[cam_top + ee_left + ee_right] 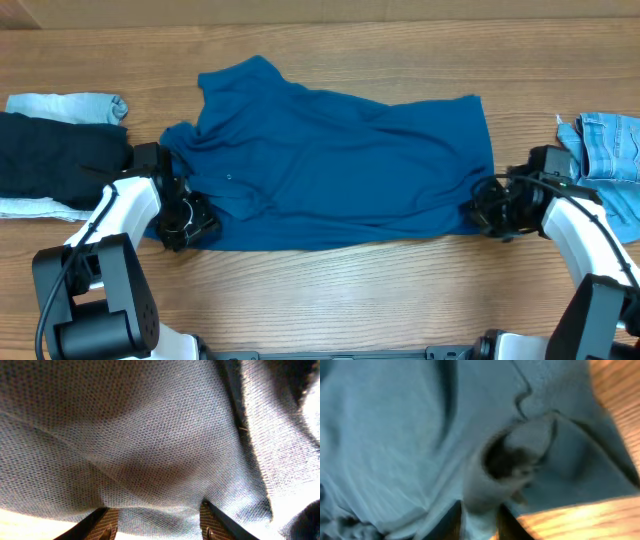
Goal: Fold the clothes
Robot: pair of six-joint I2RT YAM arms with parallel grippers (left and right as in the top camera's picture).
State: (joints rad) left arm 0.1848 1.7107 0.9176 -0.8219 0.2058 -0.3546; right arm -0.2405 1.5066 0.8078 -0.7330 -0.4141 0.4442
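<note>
The overhead camera looks straight down on the table [330, 300], far enough back to hold the whole polo shirt [340, 165], with the left arm [110, 215] and right arm [585, 230] at the lower edge. Both wrist cameras sit pressed close against that same shirt, knit filling each frame; the right one also catches table wood.

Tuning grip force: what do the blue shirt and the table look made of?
Shirt: soft matte knit, probably cotton piqué; the left wrist view shows a fine honeycomb mesh. Table: wood or wood-look laminate, smooth, straight grain lines; can't tell which.
</note>
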